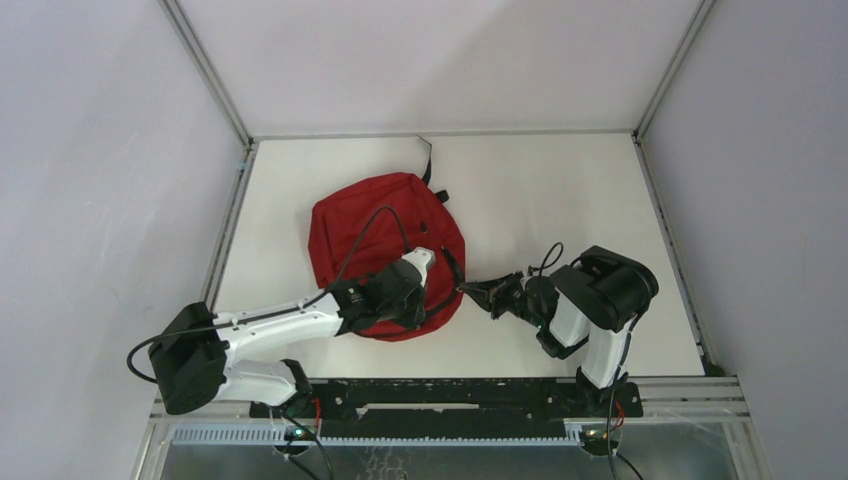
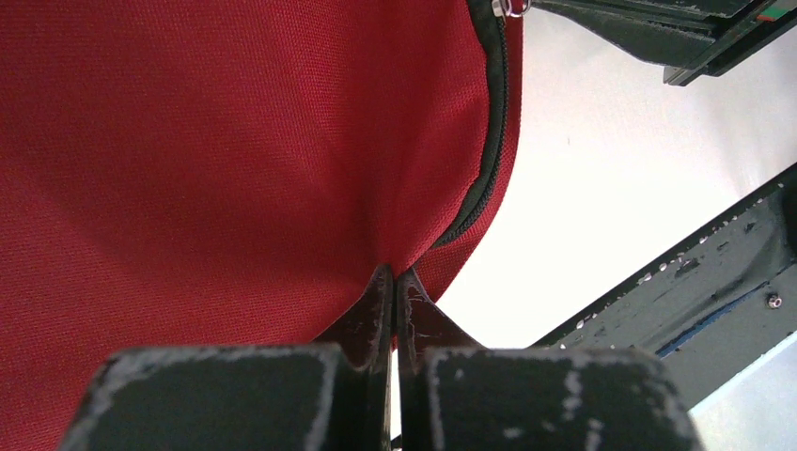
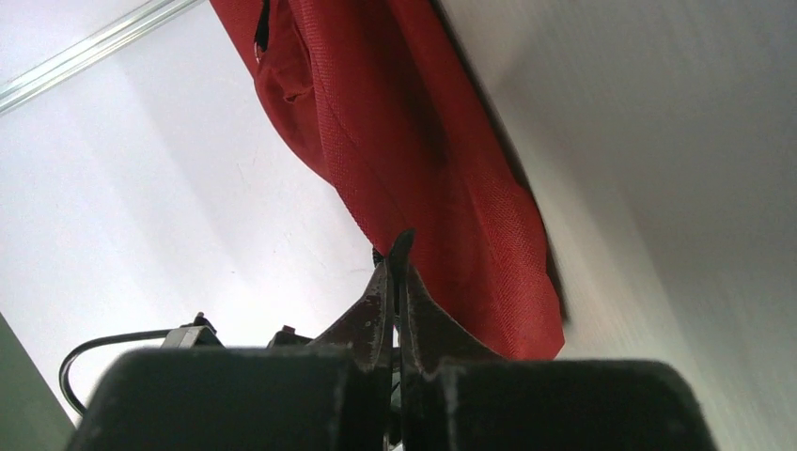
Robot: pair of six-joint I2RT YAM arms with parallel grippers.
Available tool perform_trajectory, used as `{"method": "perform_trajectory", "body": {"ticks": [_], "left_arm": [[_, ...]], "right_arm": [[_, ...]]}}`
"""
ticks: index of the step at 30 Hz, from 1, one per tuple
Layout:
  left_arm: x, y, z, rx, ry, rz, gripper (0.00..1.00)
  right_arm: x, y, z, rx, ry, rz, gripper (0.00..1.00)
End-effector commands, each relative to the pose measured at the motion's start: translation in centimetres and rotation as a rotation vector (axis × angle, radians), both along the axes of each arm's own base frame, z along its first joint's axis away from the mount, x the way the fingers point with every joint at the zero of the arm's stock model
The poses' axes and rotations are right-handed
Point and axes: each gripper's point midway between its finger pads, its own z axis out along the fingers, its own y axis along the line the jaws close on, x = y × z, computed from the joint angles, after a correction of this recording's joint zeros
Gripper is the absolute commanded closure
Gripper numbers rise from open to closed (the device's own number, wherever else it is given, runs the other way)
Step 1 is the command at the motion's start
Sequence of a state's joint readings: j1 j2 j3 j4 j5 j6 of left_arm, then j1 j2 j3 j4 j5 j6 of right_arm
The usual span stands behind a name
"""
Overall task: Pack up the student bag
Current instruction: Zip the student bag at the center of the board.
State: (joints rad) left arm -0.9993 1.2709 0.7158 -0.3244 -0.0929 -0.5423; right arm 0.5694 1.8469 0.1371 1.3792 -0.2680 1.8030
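Observation:
The student bag [image 1: 375, 225], red fabric with black zip trim, lies flat left of the middle of the white table [image 1: 560, 190]. My left gripper [image 1: 432, 305] is at the bag's near right corner, shut on a pinch of its red fabric [image 2: 393, 272] just beside the zip [image 2: 493, 141]. My right gripper [image 1: 468, 290] reaches in from the right to the bag's right edge. Its jaws are shut on a thin black tab [image 3: 402, 246] at the zip edge of the red bag [image 3: 423, 188]. The bag's inside is hidden.
A black strap [image 1: 427, 160] trails from the bag's far side. The left arm's cable [image 1: 365, 235] arcs over the bag. Metal frame rails [image 1: 225, 230] edge the table left and right. The black base rail [image 1: 450, 395] runs along the near edge.

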Motion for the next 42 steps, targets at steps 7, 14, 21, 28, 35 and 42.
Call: {"method": "perform_trajectory", "body": {"ticks": [7,14,21,28,35,42], "left_arm": [[-0.2,-0.5,0.5,-0.041,-0.014,-0.015,1.00],[-0.3,-0.4,0.6,-0.041,-0.017,-0.020,1.00],[-0.4,-0.6,0.4,-0.040,-0.004,-0.024,1.00],[-0.3,-0.7,0.5,-0.041,-0.007,-0.026,1.00],[-0.4,-0.6,0.4,-0.037,-0.006,-0.026,1.00],[-0.5,-0.1,0.3,-0.033,-0.009,-0.023,1.00]], "right_arm": [[0.4,-1.2,1.2,0.037,-0.022,-0.049,1.00],[1.0,-1.1,1.1,0.011,-0.038,-0.039,0.75],[1.8,-0.9,0.9,0.008,-0.041,-0.040,0.77],[1.8,-1.7,0.4,-0.009,-0.034,-0.064,0.89],[1.9,-2.3,0.2,-0.026,-0.041,-0.078,1.00],[2.2,-2.6,0.4,-0.038,-0.063,-0.075,0.86]]}}
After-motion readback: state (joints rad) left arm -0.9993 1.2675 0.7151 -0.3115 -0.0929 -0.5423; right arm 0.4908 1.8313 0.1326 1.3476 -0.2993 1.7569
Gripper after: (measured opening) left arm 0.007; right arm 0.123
